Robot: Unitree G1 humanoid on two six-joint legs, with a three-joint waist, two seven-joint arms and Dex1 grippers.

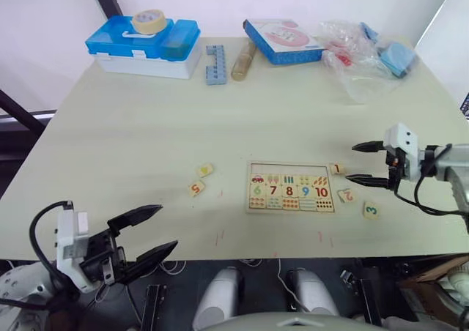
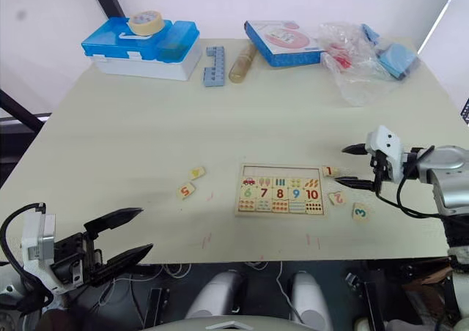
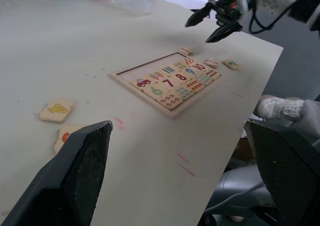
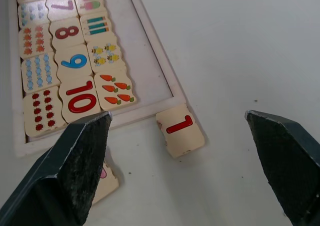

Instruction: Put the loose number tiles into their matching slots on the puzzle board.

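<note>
The puzzle board (image 1: 291,187) lies near the table's front edge, its slots holding numbers 6 to 10 and counting pictures. Loose number tiles lie around it: a red 1 tile (image 1: 336,169) at its right top corner, a red 2 tile (image 1: 346,195) and a green 3 tile (image 1: 371,210) to its right, a red 5 tile (image 1: 196,188) and a yellow-marked tile (image 1: 205,170) to its left. My right gripper (image 1: 368,162) hovers open just right of the 1 tile (image 4: 179,130). At the front left edge my left gripper (image 1: 145,234) hangs open and empty.
Along the back stand a blue-lidded white box (image 1: 143,47) with a tape roll (image 1: 149,20), a blue brick strip (image 1: 215,64), a brown cylinder (image 1: 242,61), a blue-edged pink-fronted box (image 1: 283,41) and a clear plastic bag (image 1: 355,53).
</note>
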